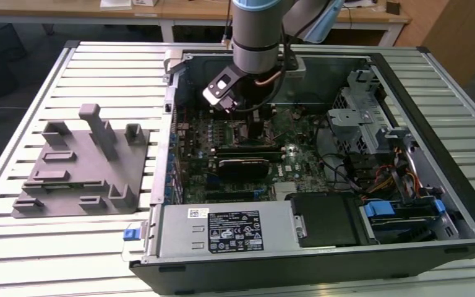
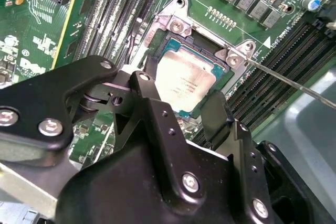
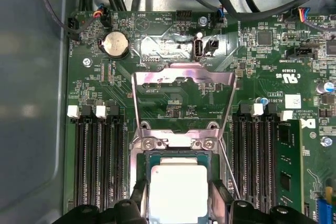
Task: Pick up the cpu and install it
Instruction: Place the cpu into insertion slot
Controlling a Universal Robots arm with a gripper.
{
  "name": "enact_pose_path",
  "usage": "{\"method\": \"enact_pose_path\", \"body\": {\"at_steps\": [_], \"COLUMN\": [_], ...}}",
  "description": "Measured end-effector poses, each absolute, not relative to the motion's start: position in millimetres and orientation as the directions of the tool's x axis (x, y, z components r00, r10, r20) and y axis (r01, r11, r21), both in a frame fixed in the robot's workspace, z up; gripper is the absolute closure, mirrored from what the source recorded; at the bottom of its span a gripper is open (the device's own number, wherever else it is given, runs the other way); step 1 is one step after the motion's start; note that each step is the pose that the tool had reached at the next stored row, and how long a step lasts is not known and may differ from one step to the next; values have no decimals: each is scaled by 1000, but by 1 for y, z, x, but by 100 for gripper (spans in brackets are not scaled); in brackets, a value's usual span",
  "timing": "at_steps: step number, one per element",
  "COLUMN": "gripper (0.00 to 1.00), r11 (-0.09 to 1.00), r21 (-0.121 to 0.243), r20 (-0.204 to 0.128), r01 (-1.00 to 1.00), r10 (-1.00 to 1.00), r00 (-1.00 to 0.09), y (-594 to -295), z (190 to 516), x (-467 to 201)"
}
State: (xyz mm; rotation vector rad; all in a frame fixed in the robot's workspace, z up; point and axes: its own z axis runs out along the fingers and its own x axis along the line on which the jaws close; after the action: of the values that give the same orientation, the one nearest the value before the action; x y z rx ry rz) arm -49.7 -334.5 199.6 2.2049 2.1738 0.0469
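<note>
now the small square silver-topped cpu [image 2: 185,80] sits in the dark metal-framed socket [image 2: 177,24], toward 12 o'clock inside the open black computer case [image 1: 303,272]; the black gripper [image 2: 181,97] has narrow jaws open around two opposite cpu edges.

Socket frame [image 3: 182,103] flipped open — top access free; memory slots [image 3: 97,161] flank cpu [image 3: 178,190].
</note>
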Motion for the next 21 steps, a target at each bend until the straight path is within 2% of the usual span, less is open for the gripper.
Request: {"method": "enact_pose_path", "body": {"at_steps": [2,3,5,8,9,11,12,14,21], "gripper": [42,48,48,65,65,77,77,89,89], "r11": [-14,-14,-14,-14,-14,-14,-14,-14,-14], "r21": [53,53,52,51,51,50,49,48,45], "r20": [-10,-10,-10,-10,-10,-10,-10,-10,-10], "r01": [998,998,999,999,999,999,999,999,999], "r10": [1000,1000,1000,1000,1000,1000,1000,1000,1000], "r00": [14,14,14,14,14,14,14,14,14], "y": [-334,-334,-334,-334,-334,-334,-334,-334,-334], "z": [203,205,208,213,215,219,222,225,236], "x": [-50,-50,-50,-50,-50,-49,-49,-49,-49]}}
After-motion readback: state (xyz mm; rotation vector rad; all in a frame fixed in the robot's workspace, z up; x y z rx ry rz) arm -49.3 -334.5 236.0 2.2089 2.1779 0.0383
